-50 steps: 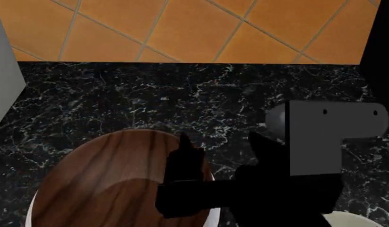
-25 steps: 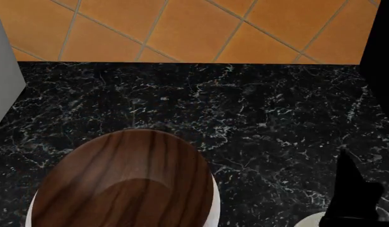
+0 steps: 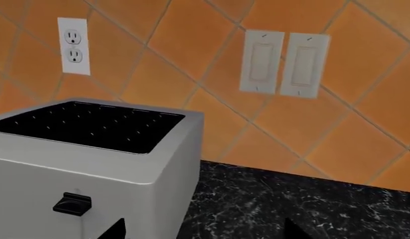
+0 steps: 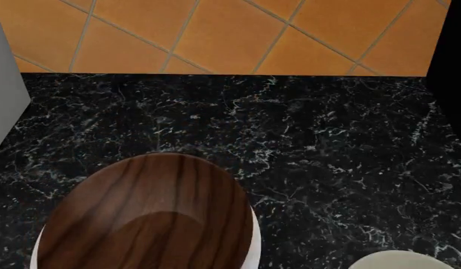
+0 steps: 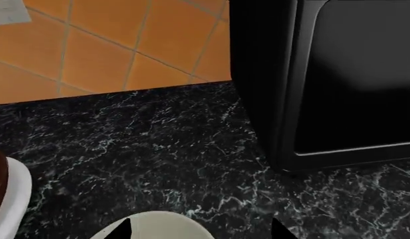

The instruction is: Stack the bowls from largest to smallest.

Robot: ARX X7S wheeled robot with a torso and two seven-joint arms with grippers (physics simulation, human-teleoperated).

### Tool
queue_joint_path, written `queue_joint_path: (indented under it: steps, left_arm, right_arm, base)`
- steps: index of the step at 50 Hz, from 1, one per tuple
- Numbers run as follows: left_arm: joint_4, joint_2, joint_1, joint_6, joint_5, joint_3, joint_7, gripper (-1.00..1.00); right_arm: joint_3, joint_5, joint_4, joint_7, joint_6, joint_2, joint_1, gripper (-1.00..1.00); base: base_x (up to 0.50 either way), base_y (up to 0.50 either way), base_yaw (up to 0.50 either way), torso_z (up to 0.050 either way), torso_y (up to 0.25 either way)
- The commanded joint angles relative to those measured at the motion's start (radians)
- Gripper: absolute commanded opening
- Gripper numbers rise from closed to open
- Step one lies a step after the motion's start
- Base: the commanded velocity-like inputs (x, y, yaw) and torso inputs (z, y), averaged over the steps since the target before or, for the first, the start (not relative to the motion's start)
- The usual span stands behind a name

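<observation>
No writing I can read | wood-grain bowl [image 4: 148, 216] nested in white bowl [image 5: 9, 196] | cream bowl [image 5: 155, 226] apart | my grippers' grip: cannot tell

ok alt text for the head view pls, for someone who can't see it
A dark wood-grain bowl sits nested in a white bowl on a black marble counter. A cream bowl's rim peeks in at the lower right, orange wall tiles behind; no gripper shows.

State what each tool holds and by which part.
Nothing is held. Right tool is open above the cream bowl; left tool is open near the toaster.
</observation>
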Motion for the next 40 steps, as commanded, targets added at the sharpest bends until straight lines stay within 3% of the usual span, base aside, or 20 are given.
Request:
queue_joint_path:
  steps: [1, 10, 17, 21, 28, 40]
  left_arm:
    - [0.004, 0.014, 0.011, 0.031, 0.015, -0.026, 0.019, 1.0]
    - [0.004, 0.011, 0.01, 0.035, 0.007, -0.011, 0.011, 1.0]
    - [0.005, 0.018, 0.019, 0.041, 0.035, 0.003, 0.029, 1.0]
    - [0.005, 0.015, 0.022, 0.044, 0.03, 0.003, 0.028, 1.0]
    - [0.004, 0.014, 0.027, 0.051, 0.034, 0.005, 0.03, 1.0]
    - [0.003, 0.006, 0.03, 0.059, 0.026, 0.01, 0.023, 1.0]
  right_arm:
    - [0.113, -0.109, -0.025, -0.185, 0.052, -0.049, -0.145, 1.0]
    - [0.199, -0.262, -0.071, -0.342, 0.048, -0.063, -0.229, 1.0]
    - [0.168, -0.393, -0.083, -0.444, 0.041, -0.108, -0.239, 1.0]
    - [0.122, -0.59, -0.078, -0.594, 0.046, -0.141, -0.239, 1.0]
    - [0.088, -0.668, -0.044, -0.633, 0.014, -0.136, -0.254, 1.0]
    - [-0.013, -0.631, 0.006, -0.61, -0.037, -0.113, -0.288, 1.0]
  base:
    - [0.0, 0.0, 0.0, 0.0, 0.0]
    - [0.0, 0.0, 0.0, 0.0, 0.0]
    - [0.0, 0.0, 0.0, 0.0, 0.0]
    - [0.0, 0.0, 0.0, 0.0, 0.0]
    - [0.0, 0.0, 0.0, 0.0, 0.0]
    - [0.0, 0.0, 0.0, 0.0, 0.0]
